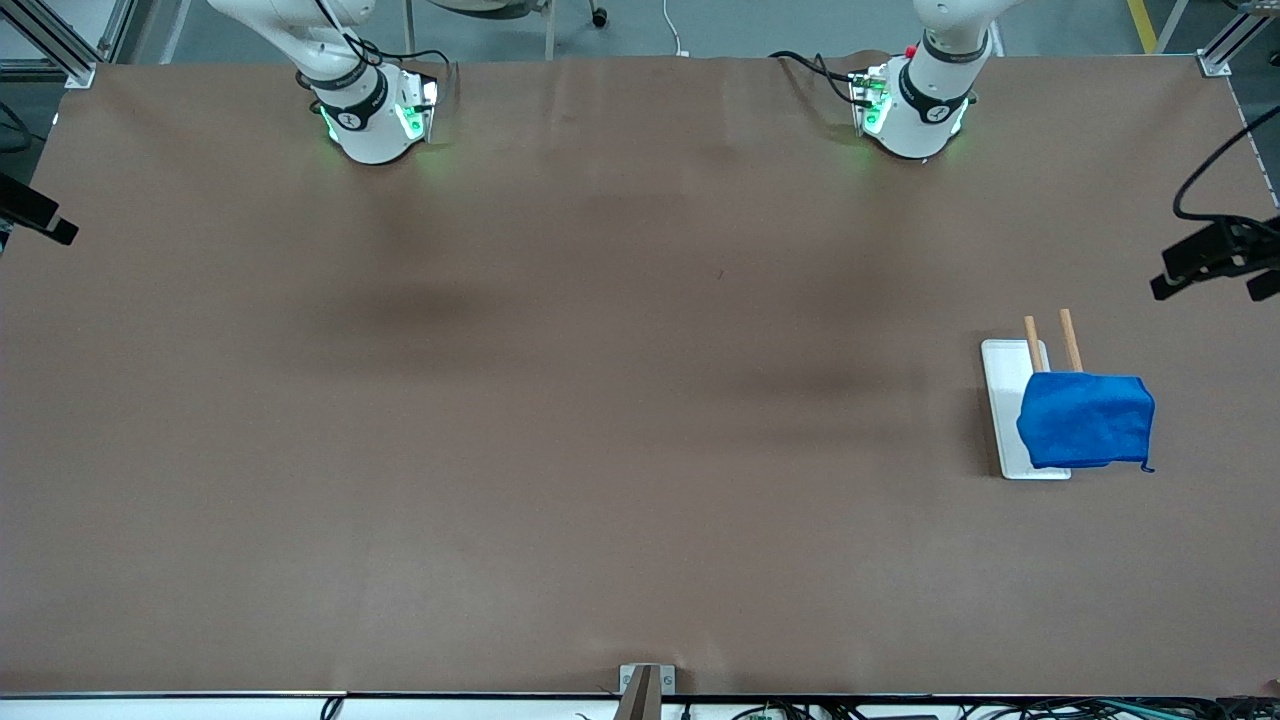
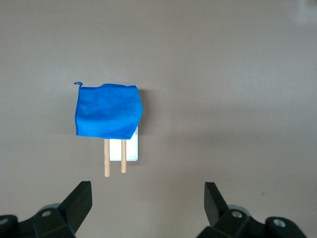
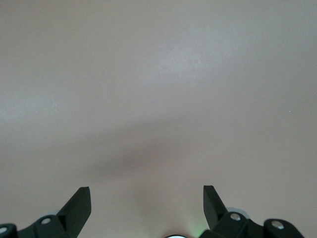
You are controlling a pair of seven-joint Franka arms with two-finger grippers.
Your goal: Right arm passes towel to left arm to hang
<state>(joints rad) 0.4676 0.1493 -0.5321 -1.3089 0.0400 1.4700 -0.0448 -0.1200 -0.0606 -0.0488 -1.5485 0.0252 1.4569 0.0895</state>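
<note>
The bright blue towel point(image 1: 1088, 420) hangs draped over two wooden pegs point(image 1: 1070, 340) that rise from a white base plate point(image 1: 1000, 400), toward the left arm's end of the table. A loose thread dangles at one corner. The left wrist view looks down on the towel point(image 2: 108, 110), the pegs point(image 2: 106, 157) and the plate point(image 2: 131, 152). My left gripper point(image 2: 147, 186) is open and empty, high above the table and apart from the towel. My right gripper point(image 3: 146, 189) is open and empty over bare brown tabletop. In the front view the arms' bases and grippers show: left point(image 1: 915, 110), right point(image 1: 370, 110).
A brown mat covers the table point(image 1: 600, 420). Black grippers reach in at the table's two ends point(image 1: 1215, 255) point(image 1: 35, 215). A small metal bracket point(image 1: 645, 685) sits at the edge nearest the front camera.
</note>
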